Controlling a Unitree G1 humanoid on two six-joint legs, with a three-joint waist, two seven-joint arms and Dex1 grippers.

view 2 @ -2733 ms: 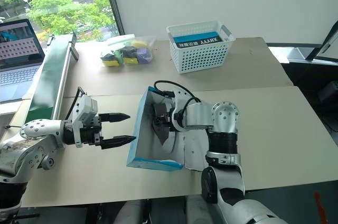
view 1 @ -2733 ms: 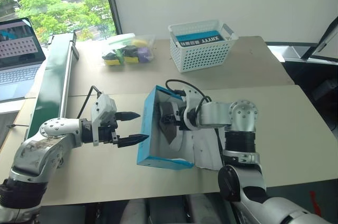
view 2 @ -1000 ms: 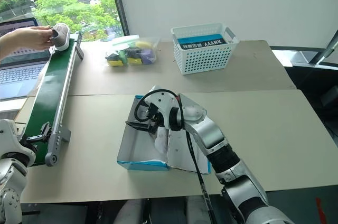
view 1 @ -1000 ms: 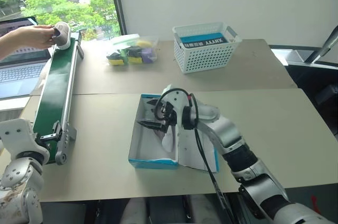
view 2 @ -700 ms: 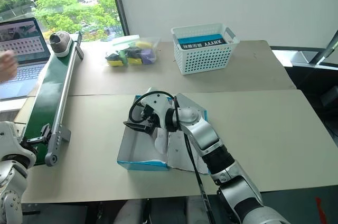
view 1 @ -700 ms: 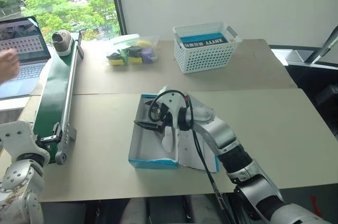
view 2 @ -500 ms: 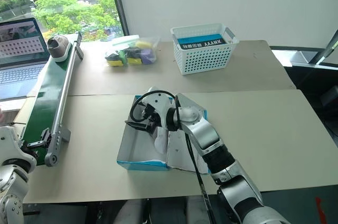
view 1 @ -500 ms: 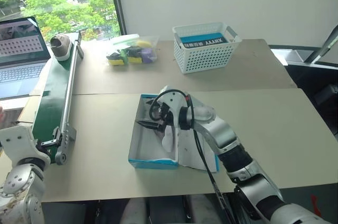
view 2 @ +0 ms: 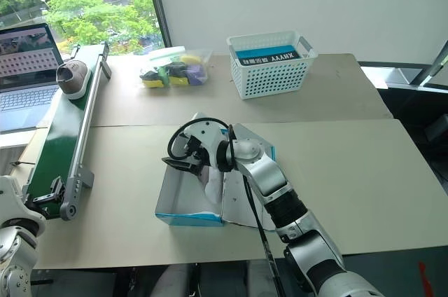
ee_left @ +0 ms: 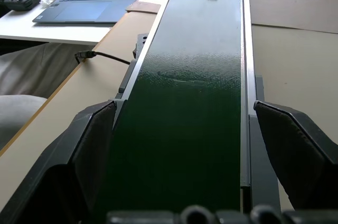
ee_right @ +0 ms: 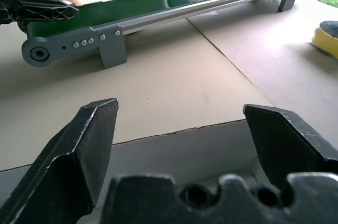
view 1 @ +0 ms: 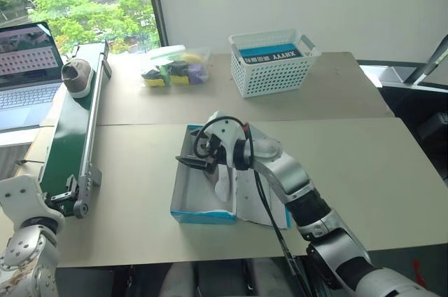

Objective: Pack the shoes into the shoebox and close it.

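Shoebox (view 1: 203,195) is the landmark: open on the near worktop (view 1: 364,171), white inside, lid folded flat on its right side. Something pale lies inside against the lid-side wall, can't tell what. Right tool (view 2: 183,164) hangs over the box's far left corner, jaws wide, holding nothing. Right wrist view adds the box's white far wall just under those jaws, with the conveyor end (ee_right: 68,39) beyond it. Left tool (ee_left: 211,129) is left of the box at the conveyor's near end; left wrist view shows its jaws wide, straddling the green belt (view 1: 70,129), empty. Grey shoe (view 1: 75,77) sits on the belt, far left of the box. Beyond the box: clear tub (view 1: 171,66) of coloured items, white basket (view 1: 271,62) holding a blue box.
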